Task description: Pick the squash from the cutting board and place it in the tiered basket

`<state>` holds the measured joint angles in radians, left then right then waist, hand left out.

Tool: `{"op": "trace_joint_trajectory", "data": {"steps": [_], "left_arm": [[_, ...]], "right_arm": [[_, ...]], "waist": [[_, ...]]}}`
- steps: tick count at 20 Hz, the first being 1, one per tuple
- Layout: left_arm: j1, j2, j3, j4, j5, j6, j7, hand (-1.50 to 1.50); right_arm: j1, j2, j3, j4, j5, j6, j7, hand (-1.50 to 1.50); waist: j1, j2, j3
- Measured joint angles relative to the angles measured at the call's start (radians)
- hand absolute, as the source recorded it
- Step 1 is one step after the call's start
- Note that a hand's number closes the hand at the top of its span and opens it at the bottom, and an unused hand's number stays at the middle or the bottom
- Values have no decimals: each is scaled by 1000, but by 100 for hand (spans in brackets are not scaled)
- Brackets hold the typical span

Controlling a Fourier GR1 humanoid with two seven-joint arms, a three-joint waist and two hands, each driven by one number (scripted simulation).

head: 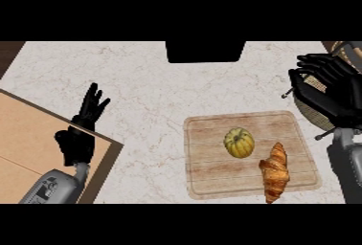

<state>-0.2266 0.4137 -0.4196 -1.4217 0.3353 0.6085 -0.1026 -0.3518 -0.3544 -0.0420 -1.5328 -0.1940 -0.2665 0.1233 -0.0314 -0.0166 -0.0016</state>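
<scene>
At far left, the robot's left hand [79,139] rests open, fingers straight and pointing up, over the edge of a tan wooden panel [28,143] beside the pale marbled tabletop [141,86]. Right of centre, the ribbed yellow-green squash [239,142] lies untouched near the middle of the light wooden cutting board [212,143], a golden-brown croissant [274,173] just beside it toward the board's lower right. At far right, the right hand [332,91] hovers with fingers spread and holding nothing, over the woven tiered basket [314,115], apparently still to reach back for the squash.
</scene>
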Motion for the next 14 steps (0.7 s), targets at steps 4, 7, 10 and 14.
{"op": "trace_joint_trajectory", "data": {"steps": [4,7,10,14], "left_arm": [[-4,-3,-31,-20,-6,18,-6,0],[-4,-2,-43,-32,-10,27,-6,0],[-17,8,-52,-46,-8,37,13,0],[-19,16,-70,-53,-5,49,10,0]], "right_arm": [[90,44,5,-89,-151,95,86,-150],[153,-3,15,-233,-203,162,168,-150],[194,-99,14,-373,-214,211,272,-150],[186,-295,47,-471,-143,313,412,-150]], "waist": [[2,6,1],[3,7,1],[-1,6,0],[1,5,-4]]}}
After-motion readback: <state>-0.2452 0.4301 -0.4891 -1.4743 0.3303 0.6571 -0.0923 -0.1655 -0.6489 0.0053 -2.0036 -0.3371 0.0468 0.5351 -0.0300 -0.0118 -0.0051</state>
